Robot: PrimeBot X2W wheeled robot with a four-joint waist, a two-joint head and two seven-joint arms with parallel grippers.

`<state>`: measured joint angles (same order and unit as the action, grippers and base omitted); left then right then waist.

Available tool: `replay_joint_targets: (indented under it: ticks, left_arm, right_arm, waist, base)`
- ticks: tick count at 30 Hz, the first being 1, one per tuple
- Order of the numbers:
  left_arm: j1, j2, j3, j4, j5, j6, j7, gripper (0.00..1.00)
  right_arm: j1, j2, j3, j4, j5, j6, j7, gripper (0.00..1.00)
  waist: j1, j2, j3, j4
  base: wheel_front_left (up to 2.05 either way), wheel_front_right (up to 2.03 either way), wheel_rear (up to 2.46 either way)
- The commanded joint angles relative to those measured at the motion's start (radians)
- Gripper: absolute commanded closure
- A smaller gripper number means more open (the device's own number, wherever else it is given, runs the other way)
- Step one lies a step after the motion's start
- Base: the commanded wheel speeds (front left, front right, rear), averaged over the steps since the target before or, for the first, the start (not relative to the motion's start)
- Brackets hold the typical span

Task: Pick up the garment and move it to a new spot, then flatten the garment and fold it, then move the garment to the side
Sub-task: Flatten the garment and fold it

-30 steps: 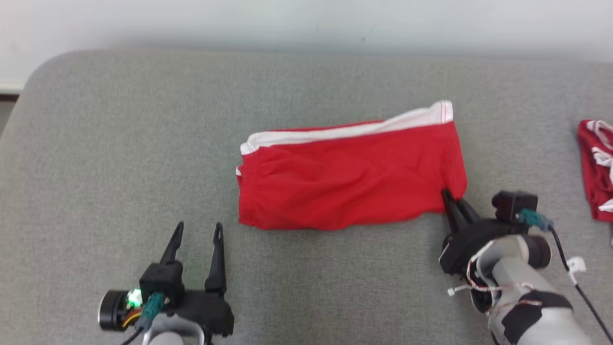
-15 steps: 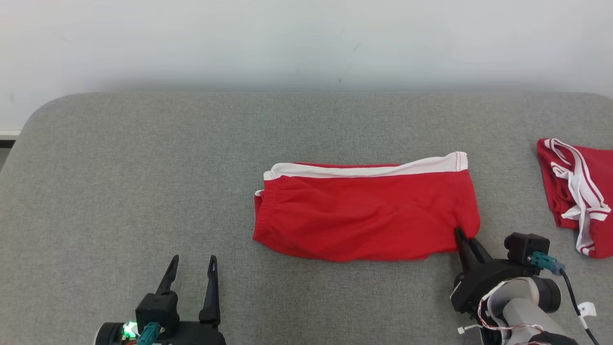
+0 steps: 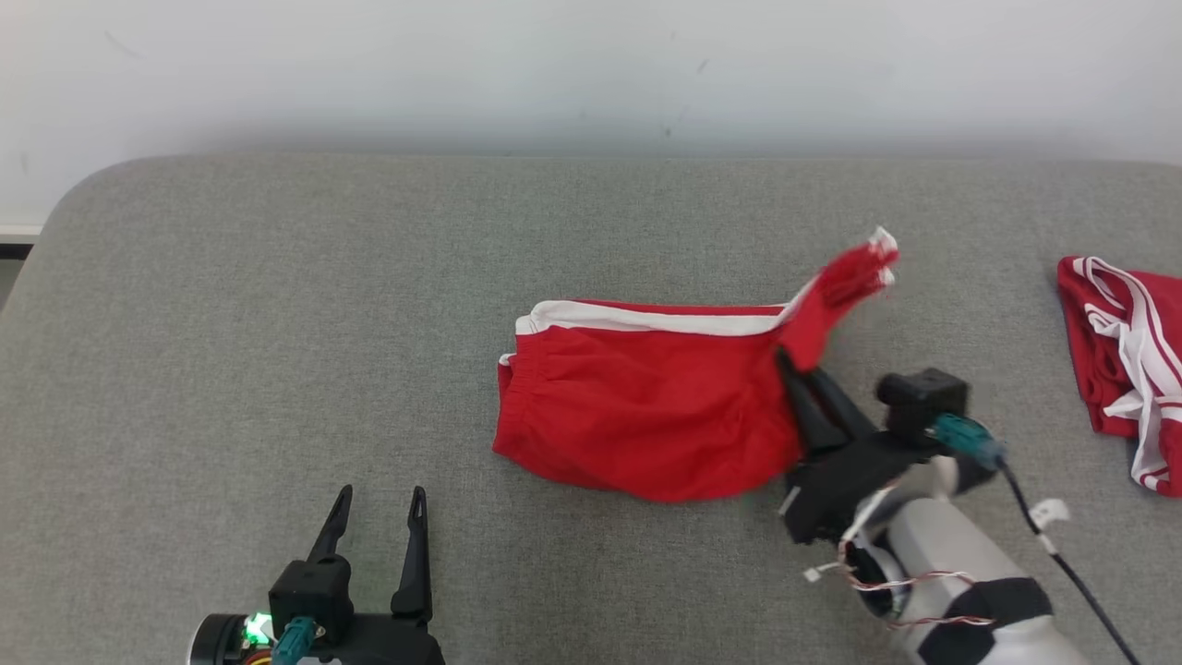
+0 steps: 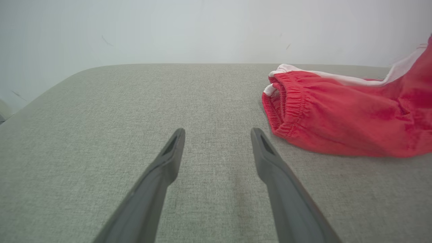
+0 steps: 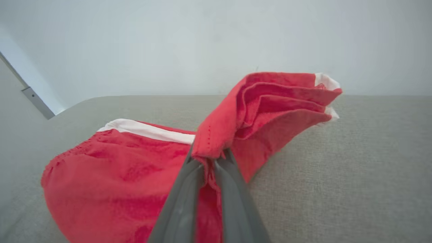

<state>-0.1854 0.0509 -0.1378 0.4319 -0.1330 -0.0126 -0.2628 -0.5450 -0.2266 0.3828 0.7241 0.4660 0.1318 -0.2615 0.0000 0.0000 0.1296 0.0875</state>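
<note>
Since half a second ago the right gripper (image 3: 792,369) has swung inward and up, lifting the right end of the garment (image 3: 646,406). That corner now stands raised and bunched. Fingers pinch the hem tight, so folding leftward seems under way. The rest of the cloth lies mid-way across the grey padded surface (image 3: 277,323). Left gripper (image 3: 382,491) is spread wide and idle near the front edge, probably kept clear of the fold path. Second red garment (image 3: 1122,351) at far right, apart
</note>
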Motion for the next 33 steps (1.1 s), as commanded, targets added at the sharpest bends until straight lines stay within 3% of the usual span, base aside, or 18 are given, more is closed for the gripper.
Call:
replay_joint_targets:
  ticks: [1,8,15,17,18,25,30,33]
  left_arm:
    - [-0.011,0.0,-0.003,-0.004,-0.011,0.003,-0.002,0.0]
    - [-0.025,0.0,-0.022,0.001,-0.017,0.007,-0.003,0.0]
    - [-0.039,0.0,-0.044,0.011,-0.021,0.01,-0.002,0.0]
    - [-0.043,0.0,-0.048,0.014,-0.021,0.011,-0.002,0.0]
    - [-0.044,0.0,-0.049,0.016,-0.021,0.012,-0.002,0.0]
    - [-0.036,0.0,-0.029,0.015,-0.011,0.02,-0.002,0.0]
    - [-0.022,0.0,-0.003,0.008,-0.001,0.018,-0.002,0.0]
    - [-0.017,0.0,0.012,0.004,0.001,0.015,-0.002,0.0]
  right_arm:
    - [-0.011,0.016,0.031,-0.021,-0.011,-0.003,-0.002,1.0]
    - [-0.049,0.075,0.218,-0.117,-0.005,-0.003,0.057,1.0]
    - [-0.089,0.142,0.38,-0.055,-0.019,-0.003,0.1,1.0]
    - [-0.092,0.159,0.419,-0.034,-0.007,-0.003,0.093,0.14]
    - [-0.092,0.163,0.436,-0.025,-0.001,-0.003,0.089,0.0]
    - [-0.096,0.175,0.511,-0.011,0.045,-0.003,0.038,0.0]
    - [-0.079,0.165,0.436,0.026,0.024,-0.003,0.001,0.0]
    - [-0.055,0.141,0.331,0.027,-0.012,-0.003,-0.003,0.0]
  waist:
    - [0.0,0.0,0.002,0.004]
    - [0.0,0.0,0.009,0.028]
    - [0.0,0.0,0.018,0.063]
    - [0.0,0.0,0.019,0.069]
    - [0.0,0.0,0.019,0.071]
    - [0.0,0.0,0.009,0.059]
    - [0.0,0.0,-0.003,0.035]
    - [0.0,0.0,-0.009,0.018]
  base:
    - [0.0,0.0,0.0]
    - [0.0,0.0,0.0]
    - [0.0,0.0,0.0]
    - [0.0,0.0,0.0]
    - [0.0,0.0,0.0]
    - [0.0,0.0,0.0]
    - [0.0,0.0,0.0]
    - [0.0,0.0,0.0]
